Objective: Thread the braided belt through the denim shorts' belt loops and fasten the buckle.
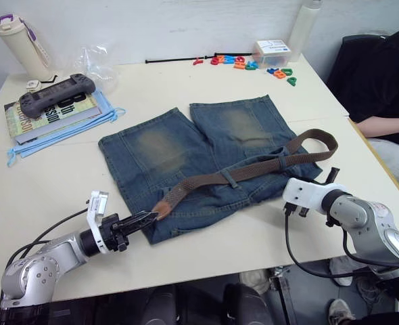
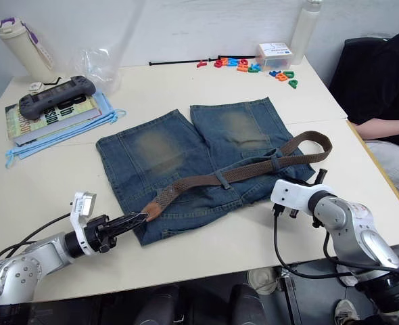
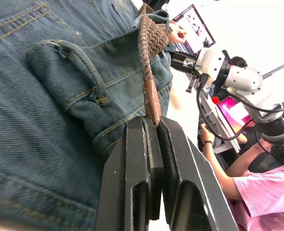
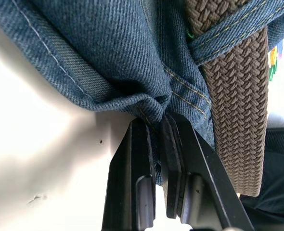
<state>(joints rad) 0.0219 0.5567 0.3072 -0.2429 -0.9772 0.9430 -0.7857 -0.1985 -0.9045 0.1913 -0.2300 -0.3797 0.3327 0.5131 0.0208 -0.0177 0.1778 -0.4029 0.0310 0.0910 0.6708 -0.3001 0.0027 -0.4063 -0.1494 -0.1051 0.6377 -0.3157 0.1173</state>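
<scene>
left gripper [image 1: 152, 217] pinches the braided belt [image 1: 253, 171] tip; right gripper [image 4: 157, 126] clamps the denim shorts [image 1: 159, 152] edge.

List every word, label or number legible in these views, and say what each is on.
Nothing reads with certainty.
Book under the dark grey game controller: large dark cover letters, partly hidden, unreadable.
Small white box with blue label: print too small.
Coloured plastic letters at the table's far edge: shapes too small to name.

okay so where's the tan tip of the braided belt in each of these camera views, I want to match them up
Left eye view: the tan tip lies at the shorts' near edge, in the left gripper.
Right eye view: the same place, just ahead of that gripper.
Left wrist view: mid-picture, pinched between the black fingers.
Right wrist view: only the belt's woven part.
Shared landmark: the denim shorts.
</scene>
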